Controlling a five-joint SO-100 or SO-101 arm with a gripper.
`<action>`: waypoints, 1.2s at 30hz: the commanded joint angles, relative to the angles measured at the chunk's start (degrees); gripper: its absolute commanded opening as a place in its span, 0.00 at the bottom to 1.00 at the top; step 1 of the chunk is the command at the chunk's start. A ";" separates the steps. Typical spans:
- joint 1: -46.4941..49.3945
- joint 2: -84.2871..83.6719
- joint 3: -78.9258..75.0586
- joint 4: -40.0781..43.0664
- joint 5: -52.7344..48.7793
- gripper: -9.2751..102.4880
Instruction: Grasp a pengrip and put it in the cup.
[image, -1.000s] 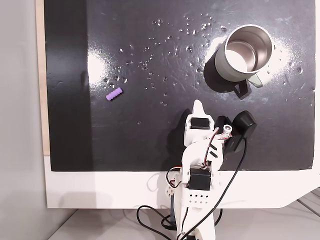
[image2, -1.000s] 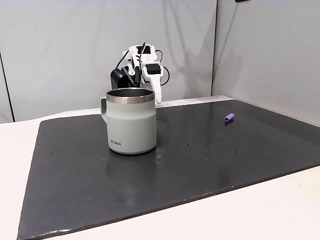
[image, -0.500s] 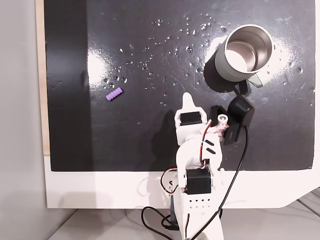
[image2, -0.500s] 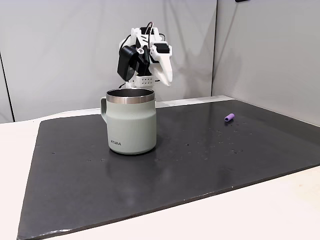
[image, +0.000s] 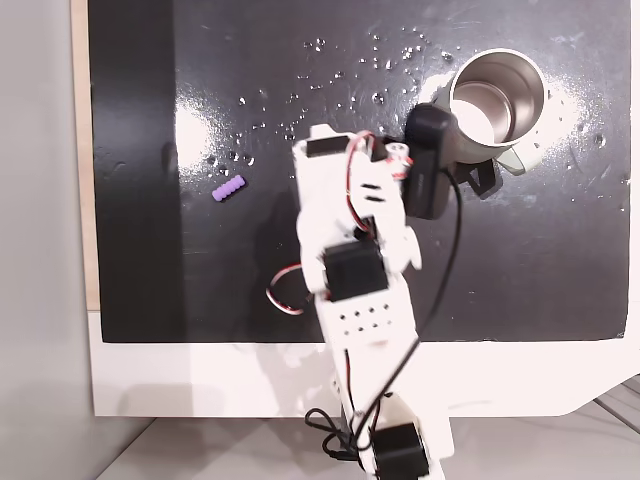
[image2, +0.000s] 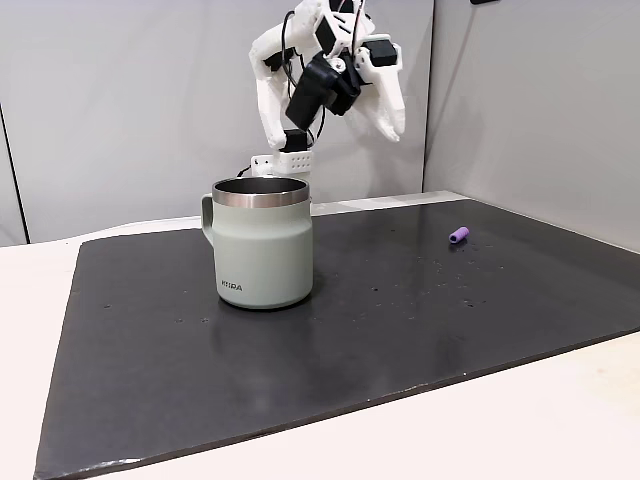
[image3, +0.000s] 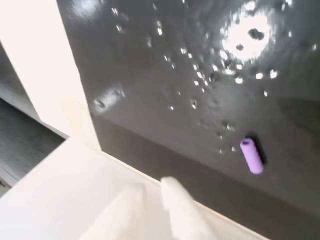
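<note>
Gripper (image2: 385, 128) raised high above the black mat (image2: 400, 300), well clear of it, carried on the white arm (image: 350, 260). Fingers blurred in the wrist view (image3: 165, 210); cannot tell whether parted or closed, though nothing seen between them. Pengrip (image: 229, 188) lying flat on the mat's left part in a fixed view, well apart from the arm; in the other fixed view (image2: 458, 235) far right, alone; in the wrist view (image3: 251, 155) right of centre, above the fingertips. Cup (image2: 262, 243) upright on the mat, handle on its left in that view; in a fixed view from above (image: 497, 100) at upper right, steel interior showing nothing inside, black wrist camera (image: 430, 160) overlapping its left edge. Scattered droplets (image: 330, 75) glinting on the mat.
</note>
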 joint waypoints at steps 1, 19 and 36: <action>-3.52 -5.98 -8.35 2.55 2.99 0.08; -16.08 -41.57 -37.27 12.92 5.45 0.08; -22.32 -57.57 -49.75 19.07 3.87 0.08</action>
